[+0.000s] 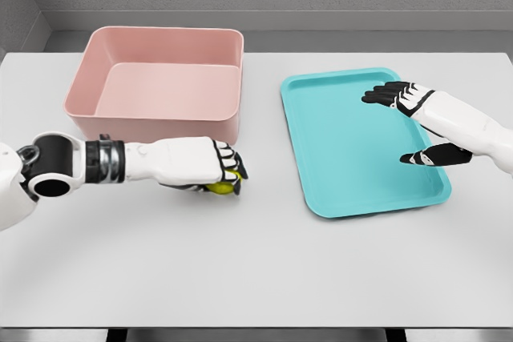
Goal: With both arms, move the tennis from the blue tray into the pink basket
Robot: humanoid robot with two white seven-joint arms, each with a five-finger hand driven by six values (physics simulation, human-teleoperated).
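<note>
1. Nearest the camera, the left hand point(200, 166) is reaching in from the lower left, low over the white surface point(256, 270), just in front of the pink basket point(160, 78).
2. Its fingers point(227, 167) are curling tightly around the tennis ball point(222, 188), of which only a yellow-green sliver is showing beneath the knuckles; the enclosing grasp is probably keeping the round ball from rolling free.
3. That ball is therefore sitting neither in the blue tray point(353, 190) nor in the basket, but between them, close to the basket's front right corner.
4. Across the scene, the right hand point(417, 122) is hovering over the tray's right half, with fingers spread and thumb apart, holding nothing.
5. Nothing is lying in the tray, and the basket's interior is showing no contents.
6. Judged from this layout, the transfer is standing past its midpoint: the left hand is now needing to rise above the basket's front wall before releasing.
7. A likely risk is clipping that wall, since the hand is sitting so low beside it.
</note>
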